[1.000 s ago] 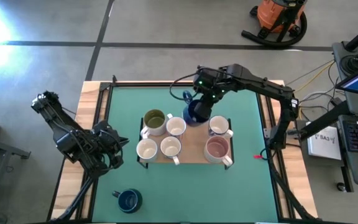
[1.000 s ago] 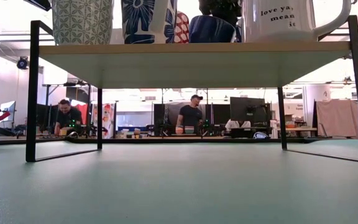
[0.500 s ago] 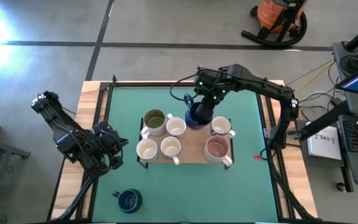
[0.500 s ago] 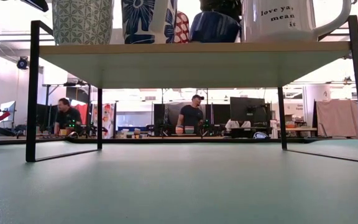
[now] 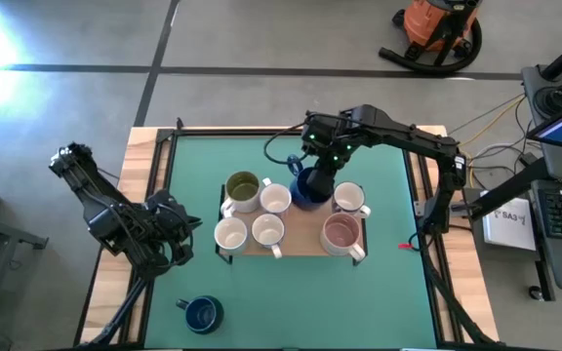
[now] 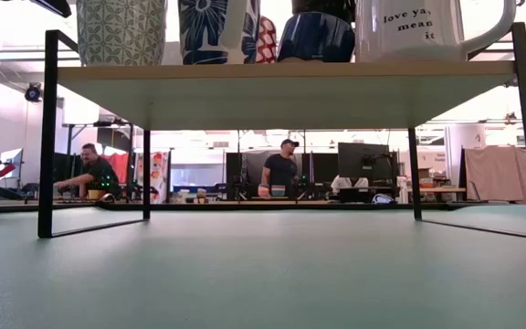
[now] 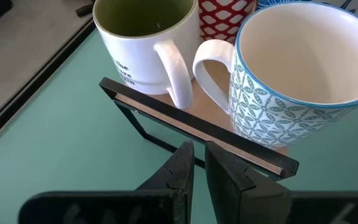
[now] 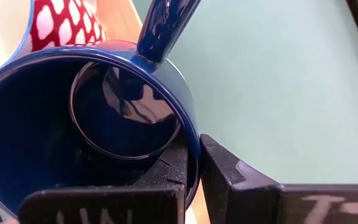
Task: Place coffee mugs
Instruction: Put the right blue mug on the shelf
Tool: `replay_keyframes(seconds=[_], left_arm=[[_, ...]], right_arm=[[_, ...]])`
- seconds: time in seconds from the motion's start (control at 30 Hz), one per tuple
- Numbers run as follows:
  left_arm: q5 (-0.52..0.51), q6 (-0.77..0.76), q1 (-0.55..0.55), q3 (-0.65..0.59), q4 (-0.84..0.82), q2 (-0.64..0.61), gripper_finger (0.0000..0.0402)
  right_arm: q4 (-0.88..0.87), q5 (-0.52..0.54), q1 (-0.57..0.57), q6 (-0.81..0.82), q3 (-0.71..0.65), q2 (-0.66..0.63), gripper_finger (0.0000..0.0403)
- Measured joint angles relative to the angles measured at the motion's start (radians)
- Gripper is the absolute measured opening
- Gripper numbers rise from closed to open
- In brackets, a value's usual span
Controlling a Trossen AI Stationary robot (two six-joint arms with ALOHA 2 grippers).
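Six mugs sit on the raised wooden shelf (image 5: 301,242) with its thin black metal frame, and I see a seventh, a glossy dark navy mug (image 5: 310,183), pinched at its rim by the right pincer (image 5: 322,162) at the shelf's far edge. In the right wrist view one finger is inside the navy mug's (image 8: 86,124) wall and the other outside, with the handle rising beyond the rim. In the low view its rounded base (image 6: 316,37) sits just clear of the shelf board. On the shelf I read an olive-lined white mug (image 5: 243,188), a blue-patterned mug (image 7: 303,74), a pinkish mug (image 5: 341,232) and a white mug with dark lettering (image 6: 418,27); all are smooth glazed ceramic. A second navy mug (image 5: 202,313) stands alone on the green tabletop (image 5: 379,292), near its front edge. The left pincer (image 7: 197,163) waits beside the shelf's left end, fingers nearly pressed together.
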Motion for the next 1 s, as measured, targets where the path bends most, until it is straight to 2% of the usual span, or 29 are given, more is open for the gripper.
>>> replay_keyframes(seconds=[1.0], left_arm=[[0.009,0.023,0.0,0.0,-0.005,0.0,0.0023]], right_arm=[[-0.027,-0.018,0.067,-0.008,0.0,0.029,0.0013]])
